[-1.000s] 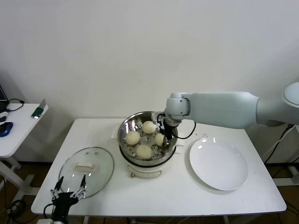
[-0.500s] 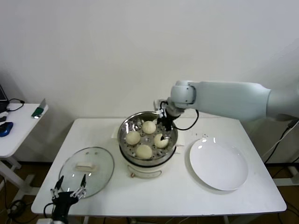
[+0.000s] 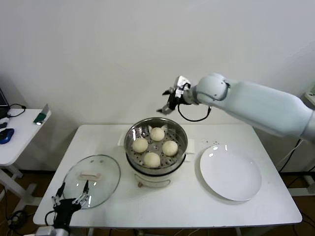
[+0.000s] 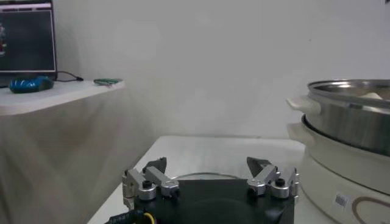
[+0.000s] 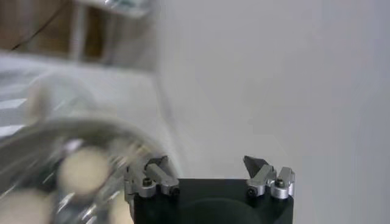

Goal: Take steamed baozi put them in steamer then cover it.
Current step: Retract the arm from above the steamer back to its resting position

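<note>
I'm seeing four off-white steamed baozi (image 3: 170, 148) on a silver tray dotted with dark holes, inside the shiny steel steamer (image 3: 155, 129) on its cream-white base. The cover (image 3: 91, 180), near the white worktop's (image 3: 187, 206) front left corner, is clear glass with a metal rim and cream-white handle. A plain glossy white plate (image 3: 230, 173) sits toward the right edge. My right arm's (image 3: 256, 105) shell reads pale blue-grey.
</note>
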### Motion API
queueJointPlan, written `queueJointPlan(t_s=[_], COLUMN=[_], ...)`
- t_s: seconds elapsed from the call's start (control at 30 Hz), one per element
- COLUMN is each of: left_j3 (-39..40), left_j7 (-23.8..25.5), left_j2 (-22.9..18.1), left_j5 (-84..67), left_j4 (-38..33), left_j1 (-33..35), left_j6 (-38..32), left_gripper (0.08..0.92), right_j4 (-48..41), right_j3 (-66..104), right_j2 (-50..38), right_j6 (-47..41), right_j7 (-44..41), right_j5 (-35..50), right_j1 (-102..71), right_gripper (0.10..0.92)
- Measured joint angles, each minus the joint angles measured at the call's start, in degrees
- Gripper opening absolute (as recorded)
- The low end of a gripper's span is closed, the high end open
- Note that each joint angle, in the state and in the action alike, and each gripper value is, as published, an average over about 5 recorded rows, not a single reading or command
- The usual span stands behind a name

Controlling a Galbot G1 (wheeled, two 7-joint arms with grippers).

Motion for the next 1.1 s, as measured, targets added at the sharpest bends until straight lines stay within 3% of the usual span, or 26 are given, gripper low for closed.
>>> queueJointPlan(t_s=[0.23,0.53,0.83,1.1], left_j3=[-0.2,-0.3,-0.7,-1.0], left_j7=[-1.2,-1.8,-1.6,-2.9], left_j2=[1.3,3.4,5.0,6.6], left_j5=[0.5,2.5,5.7,8.9], left_j4=[0.5,1.9,3.3,4.2], left_j1=[-1.8,-3.1,-4.0,-3.7], left_j6=[-0.4,-2.6,-6.1,-10.0], left_gripper=[0.823,0.823,0.823,0.823], right_j4=[5.4,12.2,16.9,19.8], right_j3=[18.5,49.5,77.2,90.9], right_j2=[-7.8,-12.6,-8.5,-0.8], right_j6=[4.0,9.7,18.6,27.5], right_j7=[8.1,11.5,10.1,8.1], right_j5=[-1.7,-8.0,-14.6,-21.2], right_j1=[-16.9,-48.5,-79.1,-98.7], right_gripper=[0.823,0.823,0.823,0.823])
